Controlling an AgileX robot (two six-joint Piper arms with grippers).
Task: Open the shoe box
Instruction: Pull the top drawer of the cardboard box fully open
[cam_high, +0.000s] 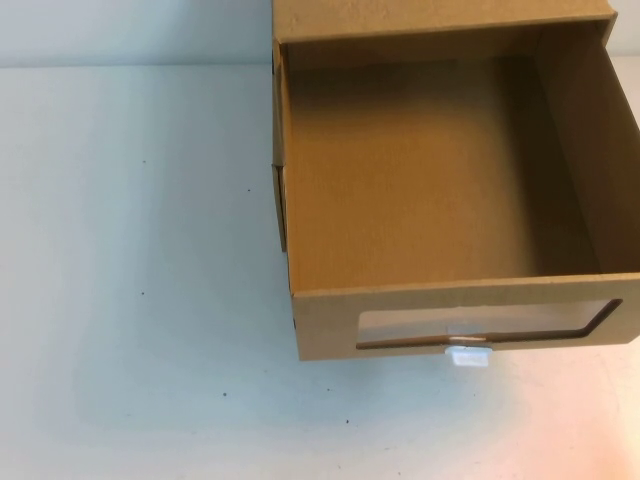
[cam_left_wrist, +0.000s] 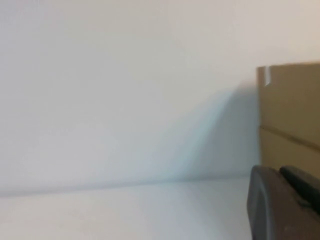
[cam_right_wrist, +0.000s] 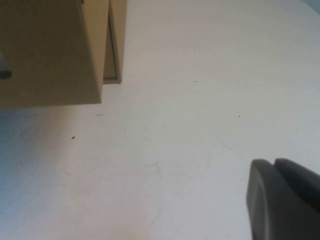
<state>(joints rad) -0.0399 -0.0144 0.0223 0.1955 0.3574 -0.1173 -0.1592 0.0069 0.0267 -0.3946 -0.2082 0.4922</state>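
Observation:
The brown cardboard shoe box (cam_high: 440, 15) stands at the table's far right, and its drawer (cam_high: 325, 325) is slid out toward me, empty inside. The drawer's front wall has a clear window (cam_high: 480, 322) with a small white pull tab (cam_high: 468, 354) below it. Neither arm shows in the high view. In the left wrist view my left gripper (cam_left_wrist: 280, 170) is shut on nothing, low over the table, with the box (cam_left_wrist: 290, 110) beyond it. My right gripper (cam_right_wrist: 275, 161) is shut and empty above bare table, well apart from the box (cam_right_wrist: 50, 50).
The white table (cam_high: 130, 250) stretches to the left of and in front of the box, marked only by a few small dark specks. A pale wall rises behind the table's far edge.

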